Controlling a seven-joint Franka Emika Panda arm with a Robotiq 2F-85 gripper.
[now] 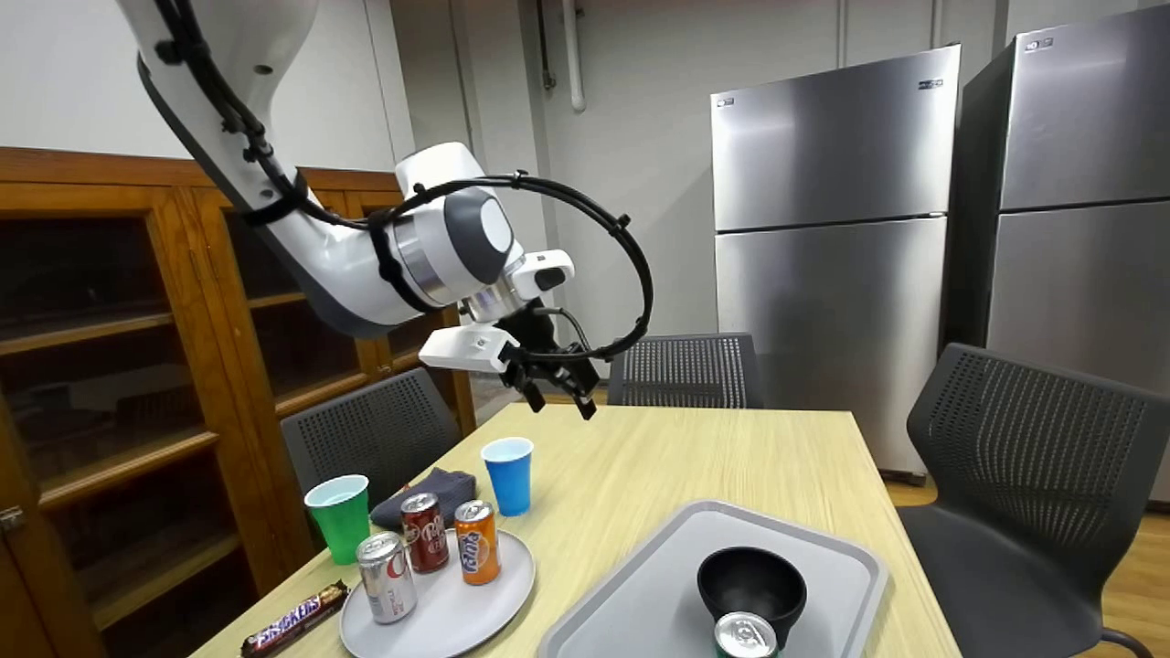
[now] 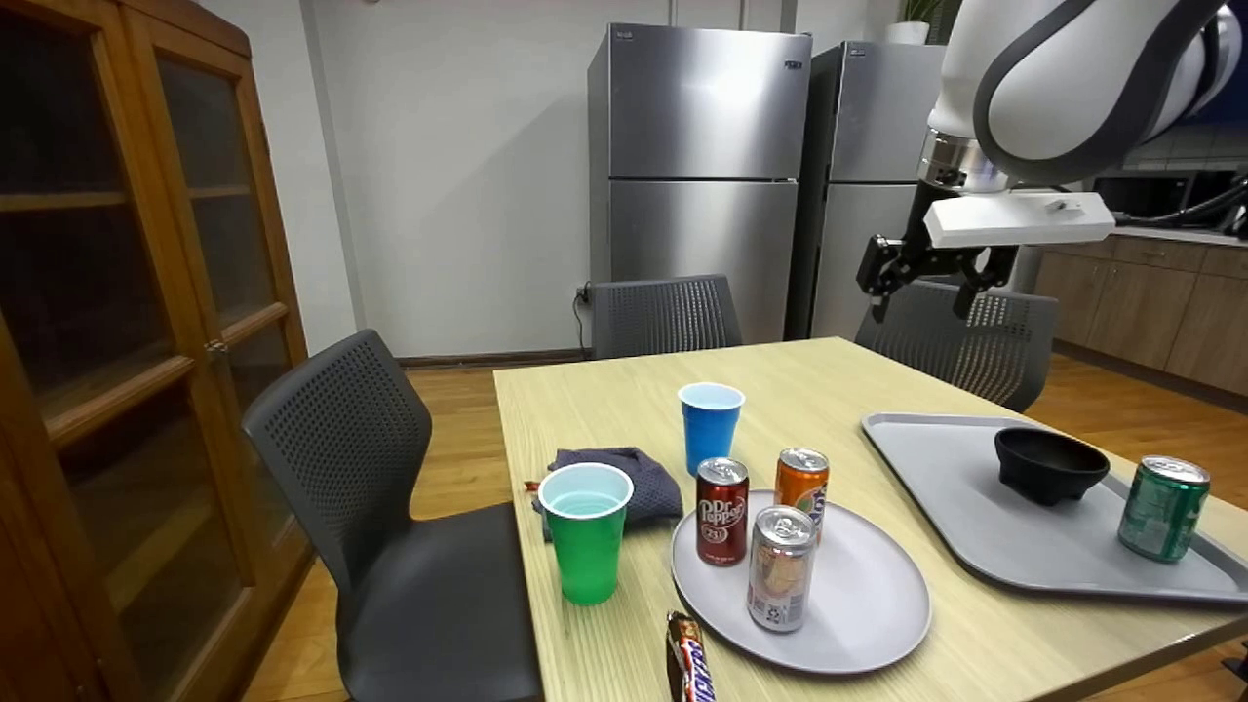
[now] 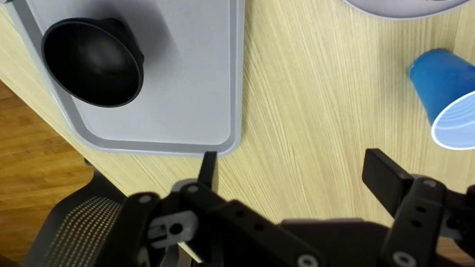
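Note:
High above the wooden table, my gripper (image 1: pixel 561 404) (image 2: pixel 921 307) (image 3: pixel 291 159) stands open with bare space between its fingers. In the wrist view a blue cup (image 3: pixel 441 81) is at the right edge, and a black bowl (image 3: pixel 92 63) on a grey tray (image 3: pixel 185 147) is at upper left. The gripper touches none of them. Both exterior views show the blue cup (image 1: pixel 508 480) (image 2: pixel 710 429) upright on the table. A round grey plate (image 2: pixel 868 614) bears a Dr Pepper can (image 2: pixel 722 512), an orange Fanta can (image 2: pixel 802 480) and a silver can (image 2: pixel 782 570).
A green cup (image 2: pixel 588 536), a dark folded cloth (image 2: pixel 643 487) and a Snickers bar (image 2: pixel 688 658) lie around the plate. On the tray by the bowl stands a green can (image 2: pixel 1163 509). Chairs (image 1: pixel 681 370) surround the table; a wooden cabinet (image 1: pixel 196 366) and fridges (image 1: pixel 832 256) stand beyond.

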